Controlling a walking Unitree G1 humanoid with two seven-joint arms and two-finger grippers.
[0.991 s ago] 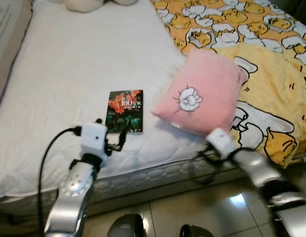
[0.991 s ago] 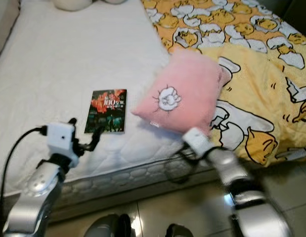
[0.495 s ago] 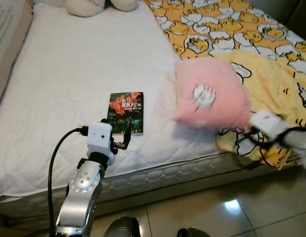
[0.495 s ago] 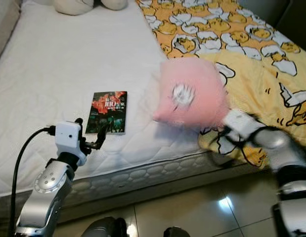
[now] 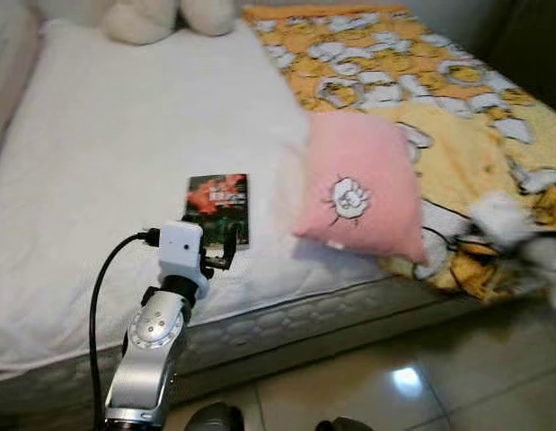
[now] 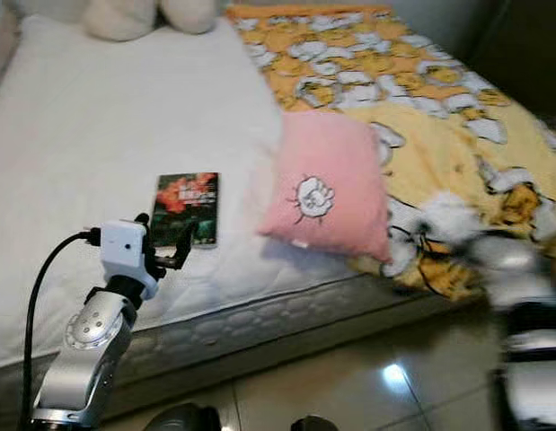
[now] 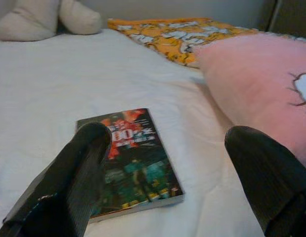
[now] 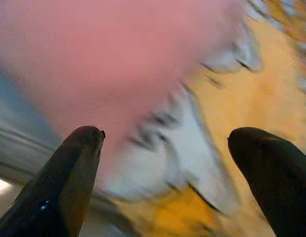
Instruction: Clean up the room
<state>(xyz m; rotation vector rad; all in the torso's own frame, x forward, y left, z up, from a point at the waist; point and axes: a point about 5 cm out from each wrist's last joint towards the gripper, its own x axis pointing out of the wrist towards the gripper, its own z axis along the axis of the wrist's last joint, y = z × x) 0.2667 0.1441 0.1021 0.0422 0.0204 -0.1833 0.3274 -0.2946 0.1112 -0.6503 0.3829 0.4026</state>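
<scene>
Pink pillow (image 5: 358,193) on bed (image 5: 107,162) (beside book (image 5: 218,202))

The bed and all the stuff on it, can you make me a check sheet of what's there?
Surface: white mattress, bare on the robot's left half.
Job's things: pink pillow lying partly on the yellow duck blanket; book flat on the mattress, left of the pillow.
Clutter: cream plush toy at the bed's far end.
Grippers: left gripper open, held just short of the book; right gripper open, near the pillow's edge, blurred.
Cables: black cable looping from the left wrist camera.
Surroundings: shiny tiled floor beside the bed.
</scene>
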